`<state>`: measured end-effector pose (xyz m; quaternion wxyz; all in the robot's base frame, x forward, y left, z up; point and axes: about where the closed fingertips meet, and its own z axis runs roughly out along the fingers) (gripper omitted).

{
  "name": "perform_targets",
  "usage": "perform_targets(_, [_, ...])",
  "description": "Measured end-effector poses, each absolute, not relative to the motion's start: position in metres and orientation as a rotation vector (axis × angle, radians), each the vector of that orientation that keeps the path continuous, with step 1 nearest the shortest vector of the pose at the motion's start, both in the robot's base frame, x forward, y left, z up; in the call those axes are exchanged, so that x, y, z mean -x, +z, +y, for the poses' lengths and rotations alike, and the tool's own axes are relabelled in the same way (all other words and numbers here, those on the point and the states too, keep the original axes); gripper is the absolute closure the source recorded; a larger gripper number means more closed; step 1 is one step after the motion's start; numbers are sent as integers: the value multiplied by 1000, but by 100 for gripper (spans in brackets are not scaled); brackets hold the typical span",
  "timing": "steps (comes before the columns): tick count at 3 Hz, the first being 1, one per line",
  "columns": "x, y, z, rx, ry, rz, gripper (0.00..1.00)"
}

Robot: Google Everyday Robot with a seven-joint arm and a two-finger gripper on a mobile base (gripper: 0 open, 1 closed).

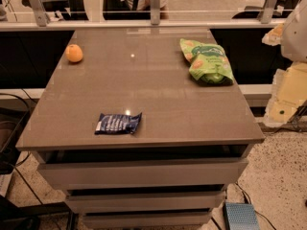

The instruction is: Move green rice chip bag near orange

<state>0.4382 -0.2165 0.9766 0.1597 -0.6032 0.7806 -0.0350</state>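
The green rice chip bag (207, 61) lies flat on the grey worktop (144, 90), in its far right part, close to the right edge. Its crinkled light-green face is turned up and shows a dark green logo and orange-yellow patches. The orange (74, 53) sits at the far left corner of the same worktop, well apart from the bag, with bare surface between them. A small dark blue packet (117, 123) lies near the front edge, left of the middle, touching neither of them.

I cannot tell whether the jaws of my gripper are released, clenched or grasping. Nothing touches the bag. A pale bulky shape (297, 28) enters at the upper right edge, beyond the bag and off the worktop; it is my right arm. Below it hang some yellowish parts.

Under the worktop, stepped drawer fronts (144, 174) run across the cabinet. A small blue box (241, 216) rests on the speckled floor (283, 176) at the lower right. Dark cables (14, 143) trail on the left. A rail with upright posts (154, 4) runs across the far side.
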Motion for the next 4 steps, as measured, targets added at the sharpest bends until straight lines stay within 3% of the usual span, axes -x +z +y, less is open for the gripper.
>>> perform_targets(2, [-457, 981, -224, 1656, -124, 2164, 0])
perform_targets(4, [-553, 954, -222, 1542, -96, 1957, 0])
